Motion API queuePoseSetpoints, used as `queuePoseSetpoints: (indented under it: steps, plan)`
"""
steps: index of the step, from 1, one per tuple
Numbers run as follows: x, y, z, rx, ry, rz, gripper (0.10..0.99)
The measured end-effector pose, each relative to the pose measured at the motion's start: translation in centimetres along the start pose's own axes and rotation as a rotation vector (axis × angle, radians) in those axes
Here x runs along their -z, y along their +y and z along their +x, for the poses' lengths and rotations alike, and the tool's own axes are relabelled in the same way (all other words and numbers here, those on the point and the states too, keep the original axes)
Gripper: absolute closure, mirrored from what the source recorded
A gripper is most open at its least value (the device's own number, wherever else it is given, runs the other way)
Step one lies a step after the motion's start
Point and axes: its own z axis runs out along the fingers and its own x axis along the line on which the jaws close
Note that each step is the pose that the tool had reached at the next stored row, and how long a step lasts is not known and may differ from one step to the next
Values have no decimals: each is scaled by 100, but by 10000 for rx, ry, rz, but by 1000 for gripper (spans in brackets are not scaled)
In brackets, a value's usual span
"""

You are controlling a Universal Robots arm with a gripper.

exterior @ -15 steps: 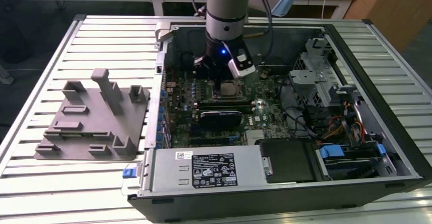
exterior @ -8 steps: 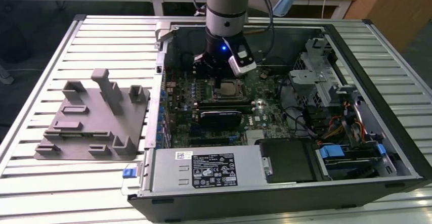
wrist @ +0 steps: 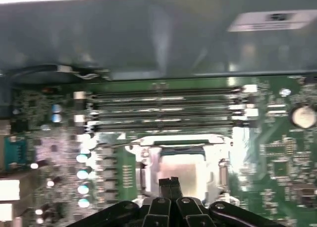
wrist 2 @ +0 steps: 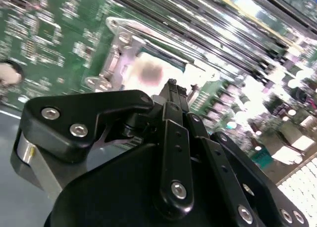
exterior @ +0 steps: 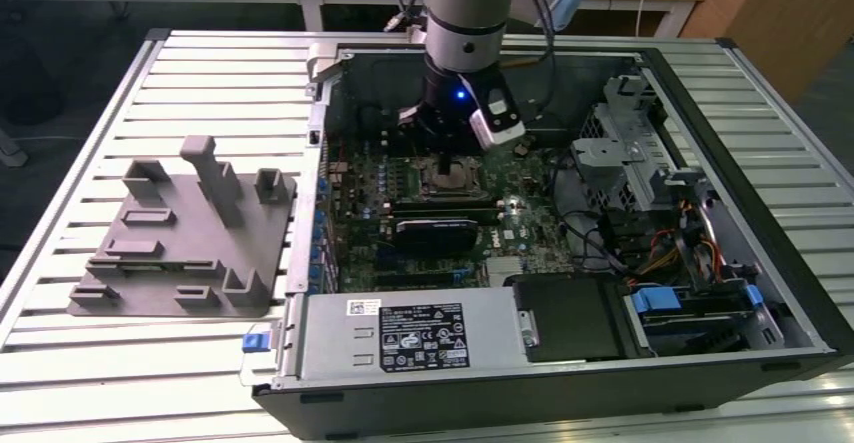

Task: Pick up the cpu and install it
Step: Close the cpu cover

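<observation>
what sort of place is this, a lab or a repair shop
Probably a robotics lab or test bench for PC assembly: a grey robot arm reaches into an open black desktop computer case lying on a slatted aluminium table, with a grey plastic fixture block beside it.

One cpu (wrist: 181, 166), one claw (wrist: 170, 180), one case (exterior: 534, 403), one fixture block (exterior: 174, 253).

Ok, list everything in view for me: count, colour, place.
computer case: one, black, open on the table
table: one, silver slats
motherboard: one, green, inside the case
cpu: one, silvery, within the metal socket frame
memory slots: four, dark, beside the socket
fixture block: one, grey, exterior view's left
power supply: one, grey, in the case
arm: one, grey, above the motherboard
hand: one, black, shut, over the cpu
</observation>
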Motion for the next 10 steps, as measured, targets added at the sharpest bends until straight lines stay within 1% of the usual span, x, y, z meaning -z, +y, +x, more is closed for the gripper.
queuePoseSetpoints:
  steps: [2, 3, 4, 7, 10]
  plan:
    - [1, 4, -78, 1, 1, 0, 980]
    - [2, 6, -107, 0, 1, 1, 980]
    - [3, 6, -119, 2, 0, 1, 980]
    - [24, 7, -119, 0, 1, 1, 980]
    - [87, 9, -118, 1, -16, 0, 980]
